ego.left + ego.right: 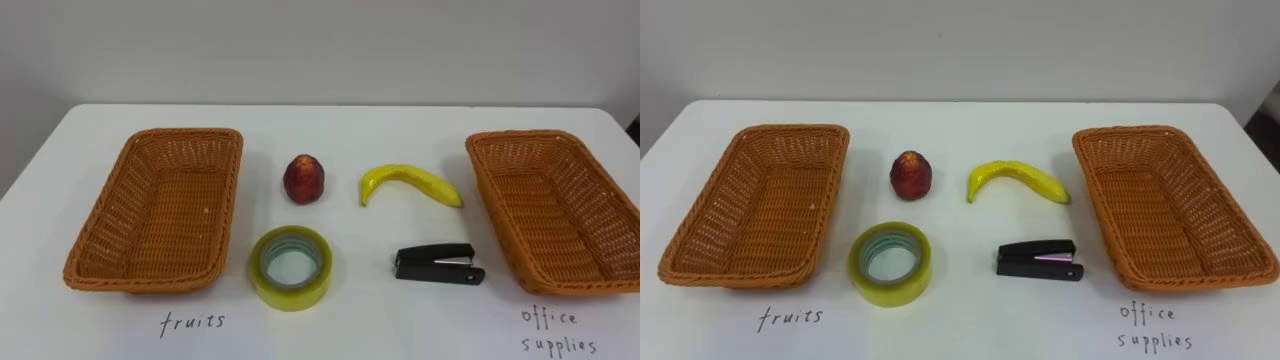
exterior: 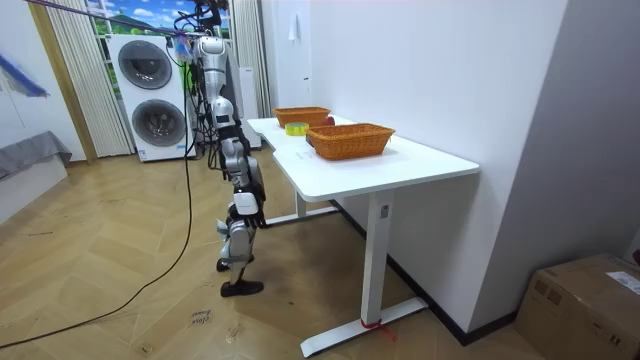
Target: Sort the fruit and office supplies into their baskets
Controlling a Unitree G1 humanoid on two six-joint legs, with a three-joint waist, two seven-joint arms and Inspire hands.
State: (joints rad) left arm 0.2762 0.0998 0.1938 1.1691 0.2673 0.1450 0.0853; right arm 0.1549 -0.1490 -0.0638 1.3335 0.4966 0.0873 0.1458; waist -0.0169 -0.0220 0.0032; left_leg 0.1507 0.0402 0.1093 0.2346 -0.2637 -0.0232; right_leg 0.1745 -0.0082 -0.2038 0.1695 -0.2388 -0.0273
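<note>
Two shallow wicker baskets lie on the white table (image 1: 340, 325), the left basket (image 1: 120, 215) at the frame's left and the right basket (image 1: 590, 215) at its right. Between them and touching neither are four things. A round red fruit (image 1: 303, 179) and a curved banana (image 1: 410, 183) sit in the upper row. A glossy yellowish tape roll (image 1: 290, 267) and a black stapler (image 1: 437, 265) sit in the lower row. In the room view the robot stands at the table's left edge. Its hands (image 2: 226, 152) are too small there to tell spread from curled.
</note>
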